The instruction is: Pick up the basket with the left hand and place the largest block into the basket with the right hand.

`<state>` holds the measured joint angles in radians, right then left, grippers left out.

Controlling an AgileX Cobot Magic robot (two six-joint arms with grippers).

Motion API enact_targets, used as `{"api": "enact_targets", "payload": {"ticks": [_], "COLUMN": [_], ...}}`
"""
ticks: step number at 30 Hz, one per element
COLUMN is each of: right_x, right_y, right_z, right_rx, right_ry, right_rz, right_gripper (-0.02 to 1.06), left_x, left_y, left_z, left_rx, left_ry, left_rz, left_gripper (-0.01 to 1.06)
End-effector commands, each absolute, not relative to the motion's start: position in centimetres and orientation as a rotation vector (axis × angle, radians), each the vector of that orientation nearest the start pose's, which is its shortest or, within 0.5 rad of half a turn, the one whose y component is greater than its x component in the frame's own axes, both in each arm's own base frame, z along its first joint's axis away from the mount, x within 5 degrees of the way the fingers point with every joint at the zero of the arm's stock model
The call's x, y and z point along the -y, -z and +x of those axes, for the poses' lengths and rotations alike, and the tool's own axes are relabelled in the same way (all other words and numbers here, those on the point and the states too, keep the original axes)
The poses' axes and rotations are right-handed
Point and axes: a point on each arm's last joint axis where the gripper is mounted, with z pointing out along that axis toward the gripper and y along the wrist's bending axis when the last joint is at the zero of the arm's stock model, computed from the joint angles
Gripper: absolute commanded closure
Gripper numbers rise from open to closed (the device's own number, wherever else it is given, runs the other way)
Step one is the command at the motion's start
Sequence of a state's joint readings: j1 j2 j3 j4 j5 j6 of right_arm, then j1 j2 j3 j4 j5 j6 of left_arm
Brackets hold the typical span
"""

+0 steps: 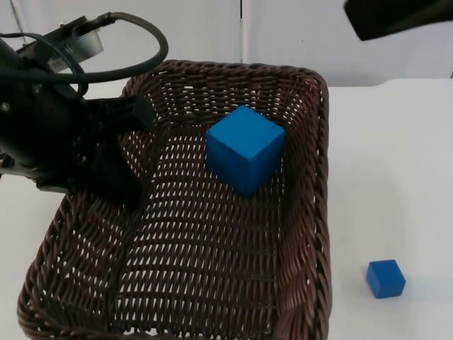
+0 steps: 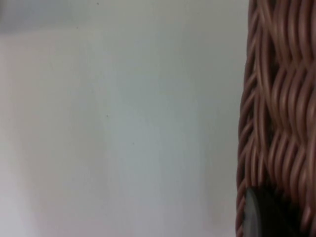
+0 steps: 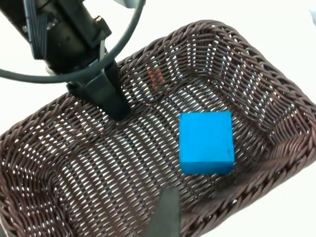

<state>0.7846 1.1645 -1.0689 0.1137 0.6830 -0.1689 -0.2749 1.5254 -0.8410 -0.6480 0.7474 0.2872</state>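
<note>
Gripping the left wall of the dark brown woven wicker basket [image 1: 304,177], the left gripper [image 1: 131,173] has its jaws closed narrow on the rim: one black finger [image 3: 109,96] stands inside the basket against the weave, the other is hidden outside. In the left wrist view the basket's wall [image 2: 279,108] runs beside a black fingertip [image 2: 261,215], with the white table top [image 2: 123,128] beyond.

The large blue cube block [image 1: 245,149] lies inside the basket, on its woven floor, nearer the basket's far wall and right side, well apart from the left gripper's finger. It rests flat in the right wrist view [image 3: 206,142], touching nothing but the basket floor.

A small blue cube block [image 1: 386,278] sits on the table outside the basket, beyond its right wall and apart from it.

The right gripper [image 3: 165,217] hangs above the basket, over its right rim; whether its jaws are wide or narrow cannot be told.
</note>
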Motion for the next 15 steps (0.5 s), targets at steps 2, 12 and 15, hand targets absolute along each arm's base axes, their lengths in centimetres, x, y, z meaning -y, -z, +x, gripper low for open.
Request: {"api": "enact_targets", "payload": {"ticks": [2,12,15], "right_x": [-17.7,-17.9,-17.9], "right_y": [-36.2,-36.3,-36.3], "right_z": [16.6,16.4,16.4], "right_rx": [-2.050,-2.056,-2.056], "right_ry": [-0.470,-0.518,-0.518], "right_rz": [-0.988,-0.964,-0.964], "right_gripper": [0.31,0.31,0.31], "left_x": [11.3,11.1,11.0], "left_y": [-21.0,-21.1,-21.1], "left_z": [25.2,26.0,26.3], "left_rx": [-2.812,-2.740,-2.715], "left_ry": [0.753,0.699,0.677], "left_rz": [0.137,0.116,0.106], "left_gripper": [1.05,1.05,1.05]}}
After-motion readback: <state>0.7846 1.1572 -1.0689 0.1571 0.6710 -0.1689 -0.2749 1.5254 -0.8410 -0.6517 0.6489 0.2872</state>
